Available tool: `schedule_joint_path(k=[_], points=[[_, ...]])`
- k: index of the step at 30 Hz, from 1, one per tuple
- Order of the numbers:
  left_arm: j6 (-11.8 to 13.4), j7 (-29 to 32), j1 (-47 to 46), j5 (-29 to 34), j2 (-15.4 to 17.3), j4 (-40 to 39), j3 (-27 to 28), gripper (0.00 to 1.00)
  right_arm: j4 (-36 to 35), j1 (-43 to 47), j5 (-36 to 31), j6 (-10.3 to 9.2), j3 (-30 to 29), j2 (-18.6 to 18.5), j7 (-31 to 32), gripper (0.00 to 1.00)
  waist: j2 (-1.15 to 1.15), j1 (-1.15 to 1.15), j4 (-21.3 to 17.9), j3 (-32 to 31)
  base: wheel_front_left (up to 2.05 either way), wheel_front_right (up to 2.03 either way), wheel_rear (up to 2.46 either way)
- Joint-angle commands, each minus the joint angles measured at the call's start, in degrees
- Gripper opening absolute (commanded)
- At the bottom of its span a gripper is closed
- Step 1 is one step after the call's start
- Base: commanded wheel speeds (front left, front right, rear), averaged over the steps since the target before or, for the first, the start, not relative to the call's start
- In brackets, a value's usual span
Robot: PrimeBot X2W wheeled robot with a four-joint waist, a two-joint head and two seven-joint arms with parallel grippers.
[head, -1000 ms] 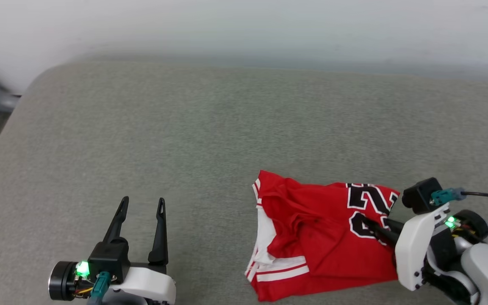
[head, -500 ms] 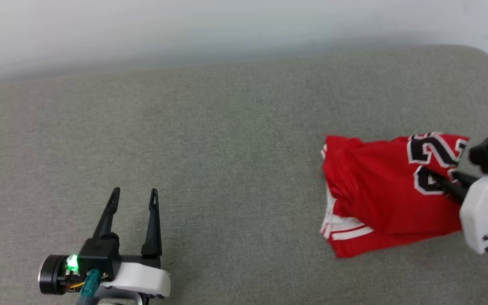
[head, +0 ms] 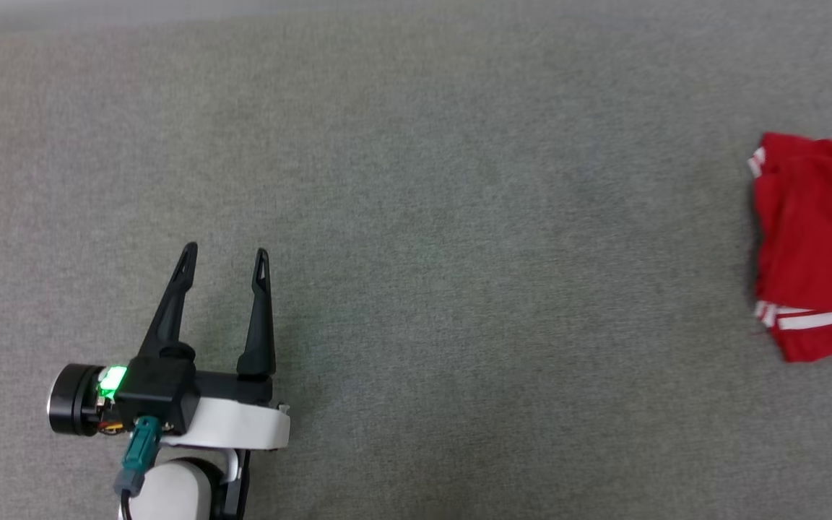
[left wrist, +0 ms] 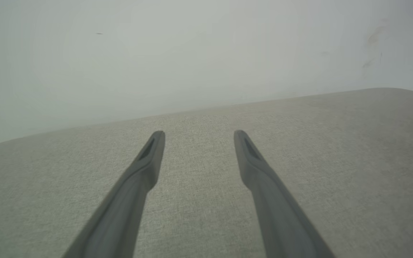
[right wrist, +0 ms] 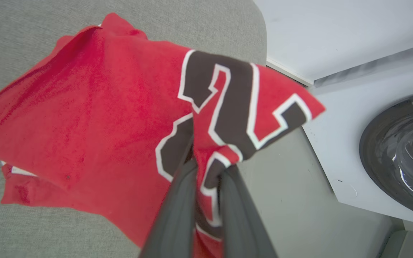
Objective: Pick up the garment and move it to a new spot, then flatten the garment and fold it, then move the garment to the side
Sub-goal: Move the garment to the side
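Garment [right wrist: 84, 107] — red, folded over on itself — drapes onto the grey cushion [head: 423, 180] near its right edge. Its black numeral is bunched up where the right gripper [right wrist: 209, 167] pinches it between nearly closed fingers. The left gripper [head: 224, 253] sits over the cushion's left part — well apart from the garment, fingers spread wide.

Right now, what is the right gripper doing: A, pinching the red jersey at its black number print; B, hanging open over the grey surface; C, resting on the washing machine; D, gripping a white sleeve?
A: the right wrist view shows the right gripper shut on the red jersey, pinching fabric at the black, white-edged number.
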Motion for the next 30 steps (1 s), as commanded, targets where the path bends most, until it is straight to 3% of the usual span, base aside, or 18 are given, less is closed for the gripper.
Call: schedule_joint_path(k=[1,7,8,12,13,14,15,23,30], points=[[0.0,-0.1,-1.2,0.3,0.3,-0.5,-0.1,1.00,1.5,-1.1,-0.7,-0.09,-1.8,-0.4,0.1,0.00,0.00,0.00,1.5,3.0,0.00,0.00,0.00],[-0.2,-0.1,-3.5,0.6,0.4,-1.3,-0.5,1.00,8.3,-2.2,-4.5,-0.09,-8.8,-1.2,0.5,0.00,0.00,0.00,3.1,6.5,0.00,0.00,0.00],[-0.1,-0.1,-3.9,0.7,0.5,-1.4,-0.4,1.00,10.9,-3.3,-5.6,-0.09,-11.8,0.4,0.6,0.00,0.00,0.00,3.5,7.1,0.00,0.00,0.00],[0.1,-0.1,-4.5,0.6,0.5,-1.1,-0.5,1.00,13.5,-3.7,-8.2,-0.09,-14.3,1.6,1.0,0.00,0.00,0.00,3.9,7.3,0.00,0.00,0.00],[0.1,-0.1,-4.5,0.6,0.5,-0.9,-0.5,1.00,14.0,-3.8,-8.6,-0.09,-15.0,2.3,1.2,0.05,0.00,0.00,3.9,7.1,0.00,0.00,0.00],[0.2,-0.1,-4.4,0.6,0.5,-0.8,-0.5,1.00,14.2,-3.9,-8.9,-0.09,-15.4,3.1,1.5,0.49,0.00,0.00,3.9,6.8,0.00,0.00,0.00],[0.3,-0.1,-4.3,0.6,0.5,-0.6,-0.4,1.00,14.1,-3.9,-9.4,-0.09,-15.8,3.7,1.2,1.00,0.00,0.00,3.8,6.5,0.00,0.00,0.00],[1.0,-0.1,-1.7,0.1,0.2,0.3,-0.2,1.00,12.0,-2.0,-15.6,-0.09,-19.7,6.9,-4.4,1.00,0.00,0.00,3.6,1.6,0.00,0.00,0.00],[1.8,-0.1,2.6,-0.8,-0.2,1.5,0.4,1.00,5.9,0.9,-21.4,-0.08,-24.1,13.4,-16.9,1.00,0.00,0.00,3.5,-5.7,0.00,0.00,0.00]])
